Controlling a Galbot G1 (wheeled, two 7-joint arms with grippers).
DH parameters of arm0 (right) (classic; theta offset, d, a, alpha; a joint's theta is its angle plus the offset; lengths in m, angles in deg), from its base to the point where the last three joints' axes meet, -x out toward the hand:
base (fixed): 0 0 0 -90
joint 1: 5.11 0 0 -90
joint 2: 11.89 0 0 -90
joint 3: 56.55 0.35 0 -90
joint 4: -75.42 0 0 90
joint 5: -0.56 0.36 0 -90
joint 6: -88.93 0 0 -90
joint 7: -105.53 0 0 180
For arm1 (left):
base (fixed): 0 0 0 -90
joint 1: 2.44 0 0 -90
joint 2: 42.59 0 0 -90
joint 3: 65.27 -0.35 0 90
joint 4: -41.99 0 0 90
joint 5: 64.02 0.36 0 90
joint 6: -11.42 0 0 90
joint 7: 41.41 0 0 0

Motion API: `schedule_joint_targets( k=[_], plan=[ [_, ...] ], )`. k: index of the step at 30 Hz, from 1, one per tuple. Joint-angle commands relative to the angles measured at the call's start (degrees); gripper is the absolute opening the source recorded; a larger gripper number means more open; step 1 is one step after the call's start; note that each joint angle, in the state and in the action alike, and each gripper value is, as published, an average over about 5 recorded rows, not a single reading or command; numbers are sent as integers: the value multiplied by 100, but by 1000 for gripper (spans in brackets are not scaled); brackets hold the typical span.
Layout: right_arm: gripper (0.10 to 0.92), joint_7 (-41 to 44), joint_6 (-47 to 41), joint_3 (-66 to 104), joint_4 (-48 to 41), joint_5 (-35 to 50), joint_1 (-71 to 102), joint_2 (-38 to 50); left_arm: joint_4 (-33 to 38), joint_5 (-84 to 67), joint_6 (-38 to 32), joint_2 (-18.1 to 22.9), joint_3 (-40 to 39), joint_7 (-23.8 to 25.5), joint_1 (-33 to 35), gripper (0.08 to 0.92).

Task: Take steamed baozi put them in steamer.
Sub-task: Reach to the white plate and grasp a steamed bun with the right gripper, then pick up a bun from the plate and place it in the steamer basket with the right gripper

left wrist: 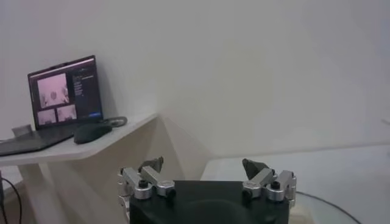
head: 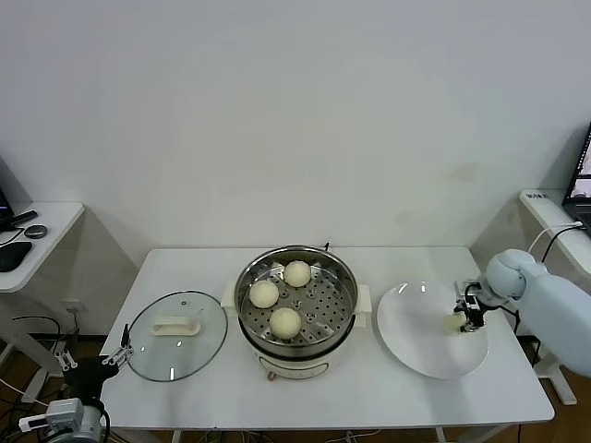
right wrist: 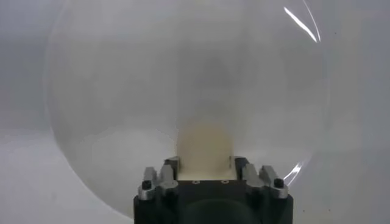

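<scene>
So the right gripper [head: 471,317] is down over the white plate [head: 416,346], fingers pinched in on the last baozi [right wrist: 204,146]. In the right wrist view the bun sits snug between the two fingers, right in front of the palm, with the plate spreading out all around and beyond it. Makes sense to grab it from the sides like that: it's soft dough, so a side squeeze should let it lift without rolling away.

The steamer [head: 295,300] is off to the gripper's left, just beside the plate, and three buns [head: 285,322] already sit on its perforated tray, spaced apart with a bare patch on the side nearest the plate. My guess is that gap is where this fourth one goes, so the job looks nearly done.

The left gripper [left wrist: 208,172] is parked off the table's left corner, fingers spread wide, holding nothing. The glass lid [head: 175,334] lies flat near it, clear of the steamer so the pot stays open for loading.

Everything's on a plain white table [head: 369,397] against a bare white wall. There's a small side desk [left wrist: 67,149] beyond the left gripper with a laptop [left wrist: 61,100] and mouse [left wrist: 91,133] on it, and another desk edge off past the right arm.
</scene>
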Motion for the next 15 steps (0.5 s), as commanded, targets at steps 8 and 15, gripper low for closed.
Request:
schedule_joint_targets(
  k=[8,15],
  plan=[
    [440,-290,-1221,-2879,1752,2834,-3401,469,133,5,28,-20,-101,5,-30,823],
    [449,-889,-2114,-5401,3153,5109,-6493,-147,106,-23,20,-62,-115,10,-80,823]
  ],
)
